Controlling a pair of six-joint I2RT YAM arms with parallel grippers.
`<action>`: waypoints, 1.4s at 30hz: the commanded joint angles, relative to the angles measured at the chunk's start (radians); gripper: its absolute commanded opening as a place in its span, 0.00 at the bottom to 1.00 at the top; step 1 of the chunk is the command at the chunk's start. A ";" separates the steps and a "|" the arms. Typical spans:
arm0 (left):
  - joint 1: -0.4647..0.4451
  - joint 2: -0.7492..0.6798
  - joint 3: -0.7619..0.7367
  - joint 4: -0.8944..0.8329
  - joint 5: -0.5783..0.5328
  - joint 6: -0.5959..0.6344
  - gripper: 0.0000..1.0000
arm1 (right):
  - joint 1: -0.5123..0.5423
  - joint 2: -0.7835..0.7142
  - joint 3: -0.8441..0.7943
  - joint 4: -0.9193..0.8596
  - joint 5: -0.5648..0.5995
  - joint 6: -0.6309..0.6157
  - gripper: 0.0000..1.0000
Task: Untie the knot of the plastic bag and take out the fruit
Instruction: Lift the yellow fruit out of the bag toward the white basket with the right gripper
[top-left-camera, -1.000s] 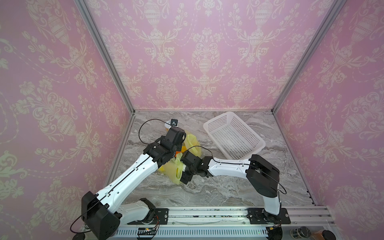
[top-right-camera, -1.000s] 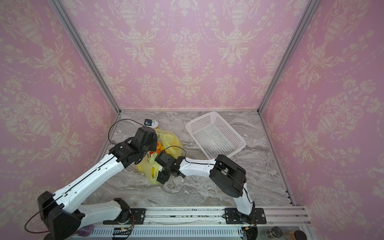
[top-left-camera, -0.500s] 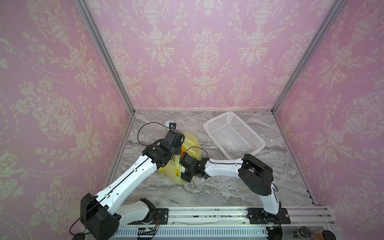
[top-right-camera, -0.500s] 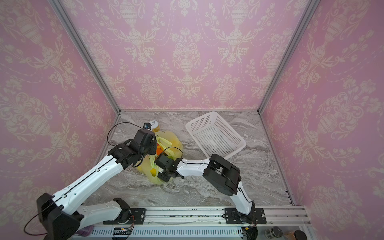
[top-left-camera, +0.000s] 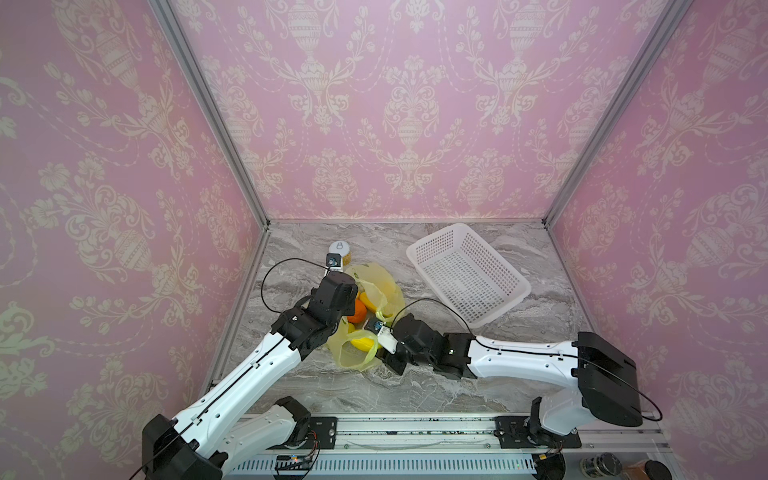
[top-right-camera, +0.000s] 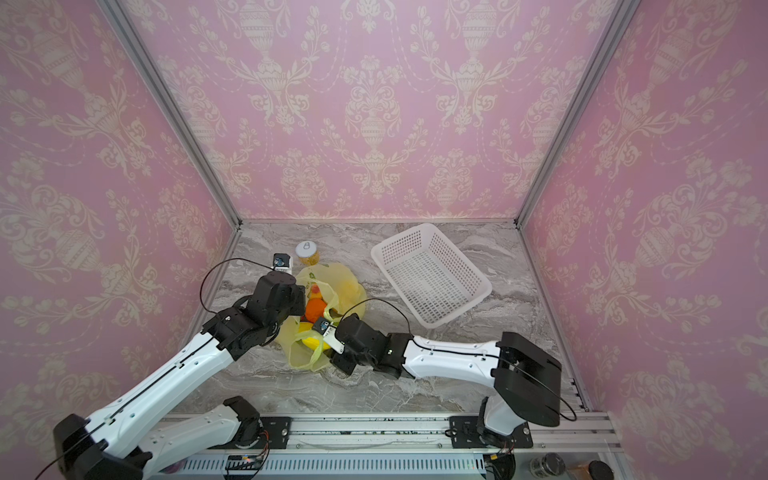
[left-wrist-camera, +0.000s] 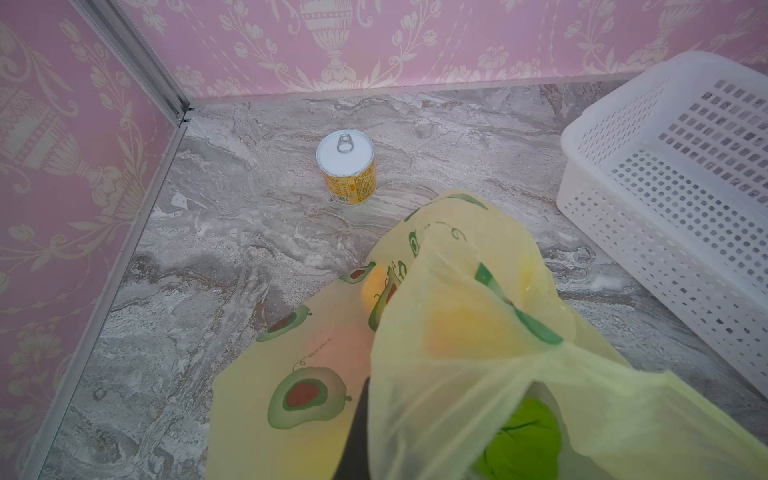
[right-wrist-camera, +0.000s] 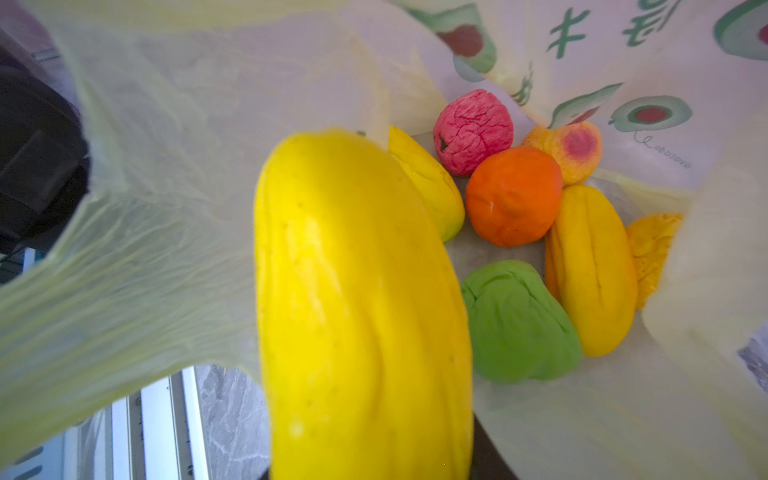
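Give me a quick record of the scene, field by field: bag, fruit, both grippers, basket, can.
plastic bag: mouth open, no knot visible
fruit: eight pieces, all inside the bag
left gripper: shut on the bag's film
right gripper: at a long yellow fruit, grip unclear
basket: empty, right of the bag
can: upright, behind the bag

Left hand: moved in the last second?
Yes. In a top view the left hand has pulled back toward the front rail and leftward; the can, earlier hidden under its camera, now shows.
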 joint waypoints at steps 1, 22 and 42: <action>0.012 -0.023 -0.019 0.017 -0.039 -0.016 0.00 | 0.001 -0.098 -0.063 0.054 0.081 0.046 0.15; 0.014 0.012 -0.015 0.026 0.005 -0.015 0.00 | -0.428 -0.741 -0.394 -0.015 0.342 0.363 0.00; 0.016 0.008 -0.004 0.009 0.006 -0.011 0.00 | -0.693 -0.062 -0.130 -0.166 0.013 0.451 0.00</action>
